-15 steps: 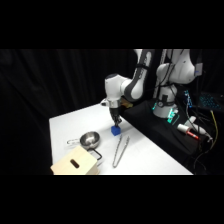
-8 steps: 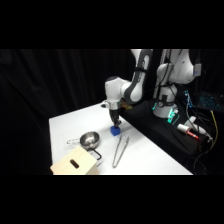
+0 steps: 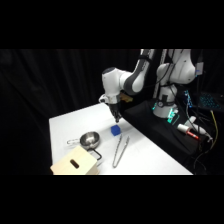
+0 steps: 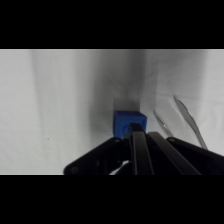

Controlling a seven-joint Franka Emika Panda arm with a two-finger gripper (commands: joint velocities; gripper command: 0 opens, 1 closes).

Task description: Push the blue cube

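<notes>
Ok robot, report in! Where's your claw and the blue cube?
Gripper low, just above and behind blue cube. Cube on white table, free. Metal tongs and metal bowl nearby, cube touches neither.

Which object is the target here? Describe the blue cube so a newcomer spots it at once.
Start at the white table, then find the gripper raised a little over its back right part. Just below its tip sits the blue cube, between the round metal bowl and the metal tongs. It is the only bright blue, square-edged thing there.

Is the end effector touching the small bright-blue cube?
Cannot tell. The side view hints at a gap between end effector and small bright-blue cube; the wrist view overlaps them.
</notes>
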